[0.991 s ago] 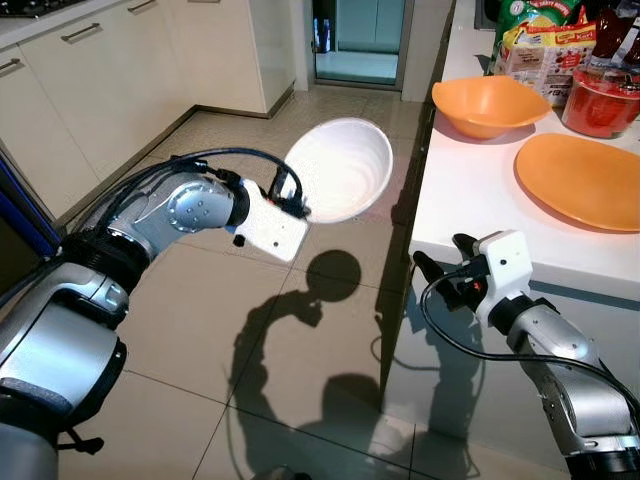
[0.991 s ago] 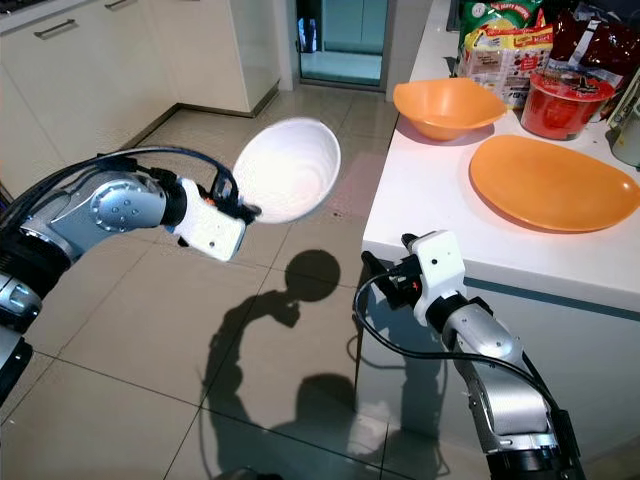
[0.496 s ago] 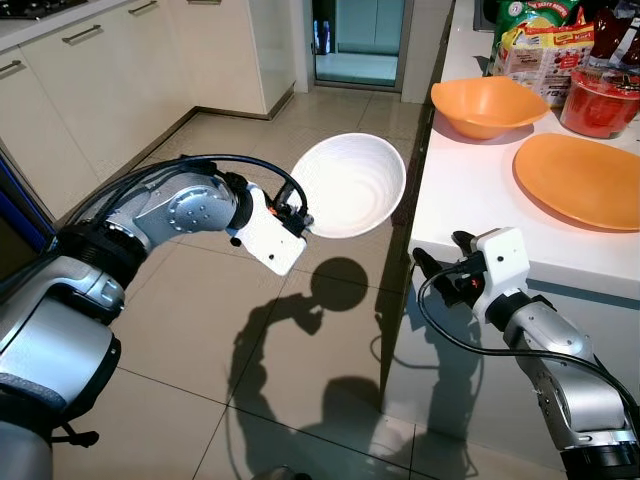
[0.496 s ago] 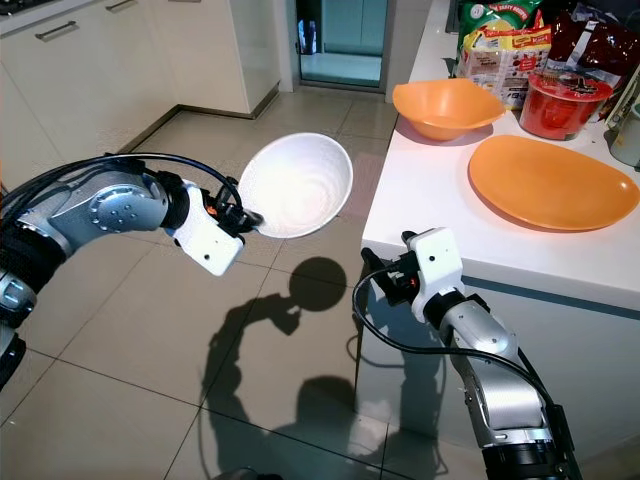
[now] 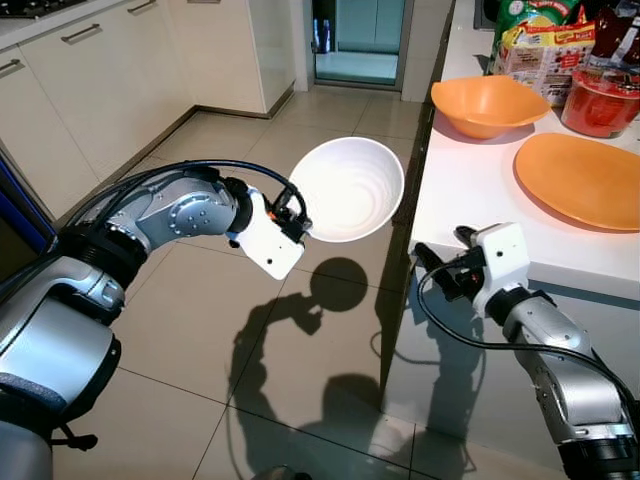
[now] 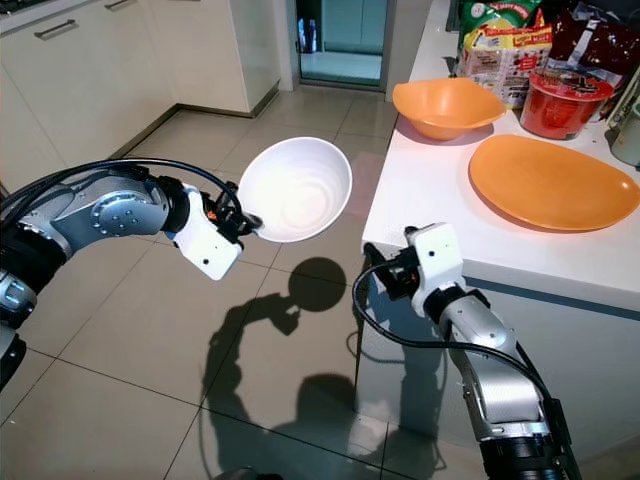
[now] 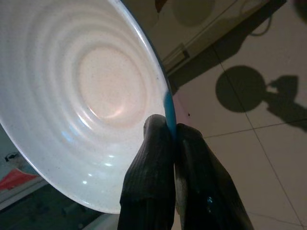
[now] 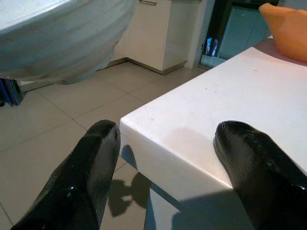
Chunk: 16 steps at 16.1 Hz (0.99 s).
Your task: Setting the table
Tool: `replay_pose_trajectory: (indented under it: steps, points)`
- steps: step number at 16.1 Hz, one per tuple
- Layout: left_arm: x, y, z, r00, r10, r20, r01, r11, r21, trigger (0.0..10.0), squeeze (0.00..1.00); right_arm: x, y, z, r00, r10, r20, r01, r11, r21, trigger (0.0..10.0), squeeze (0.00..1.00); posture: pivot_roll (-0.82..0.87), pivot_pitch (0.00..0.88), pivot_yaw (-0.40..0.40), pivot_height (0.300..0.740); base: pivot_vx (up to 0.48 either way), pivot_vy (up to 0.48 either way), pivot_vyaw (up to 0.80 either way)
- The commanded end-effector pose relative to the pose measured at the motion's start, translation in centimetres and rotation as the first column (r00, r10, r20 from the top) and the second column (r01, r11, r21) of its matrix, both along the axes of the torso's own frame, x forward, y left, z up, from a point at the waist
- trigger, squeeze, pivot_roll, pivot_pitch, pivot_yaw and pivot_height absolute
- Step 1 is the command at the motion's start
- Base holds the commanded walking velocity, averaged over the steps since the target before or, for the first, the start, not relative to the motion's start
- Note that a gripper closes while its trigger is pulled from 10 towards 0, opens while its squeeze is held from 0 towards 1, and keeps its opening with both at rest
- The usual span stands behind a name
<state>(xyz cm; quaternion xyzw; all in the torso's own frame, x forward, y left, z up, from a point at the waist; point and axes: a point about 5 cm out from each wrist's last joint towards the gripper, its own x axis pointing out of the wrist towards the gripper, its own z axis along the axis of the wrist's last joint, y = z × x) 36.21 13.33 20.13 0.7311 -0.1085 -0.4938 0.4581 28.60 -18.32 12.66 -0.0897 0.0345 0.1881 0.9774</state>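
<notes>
Over the open tiled kitchen floor, left of the white countertop, the left gripper pinches the rim of a ribbed white round bowl, fingers closed tight on either side of the rim. That bowl hangs tilted in mid-air, just short of the counter's left edge, with free floor below and bare counter surface near the corner. Farther along the counter sit an orange bowl and a flat orange plate, the bowl right by the left edge. Down at the near corner, the right gripper is spread wide, empty, its fingertips straddling the corner.
</notes>
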Motion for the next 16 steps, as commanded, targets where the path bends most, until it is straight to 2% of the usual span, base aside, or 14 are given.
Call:
replay_pose_trajectory:
  steps: [1, 5, 7, 16]
  points:
    - [0.48, -0.06, 1.35, 0.999, 0.013, 0.044, -0.011, 0.999, -0.044, 0.0, 0.0, 0.13, -0.05, -0.06, 1.0, -0.006, -0.005, 0.006, 1.0, 0.0, 10.0, 0.0, -0.02, 0.0, 0.077, 0.74, 0.0, 0.0, 0.0]
    - [0.44, -0.25, 0.96, 0.999, 0.005, 0.043, -0.003, 0.999, -0.042, 0.0, 0.0, -0.01, -0.03, -0.22, 1.0, -0.008, -0.012, 0.008, 1.0, -0.004, 10.0, 0.0, -0.02, 0.0, 0.079, 0.74, 0.0, 0.0, 0.0]
    - [0.42, -0.36, 0.91, 0.999, 0.001, 0.041, 0.001, 0.999, -0.045, 0.0, 0.0, -0.06, -0.12, -0.62, 0.999, -0.025, -0.042, 0.024, 0.999, -0.037, 10.0, 0.0, -0.02, 0.0, 0.078, 0.74, 0.0, 0.0, 0.0]
    - [0.4, -0.72, 0.85, 0.999, 0.001, 0.041, 0.002, 0.997, -0.072, 0.0, 0.0, -0.08, 0.66, -0.97, 0.998, 0.008, -0.056, -0.008, 1.0, -0.008, 10.0, 0.0, 0.02, 0.0, 0.073, 0.74, 0.0, 0.0, 0.0]
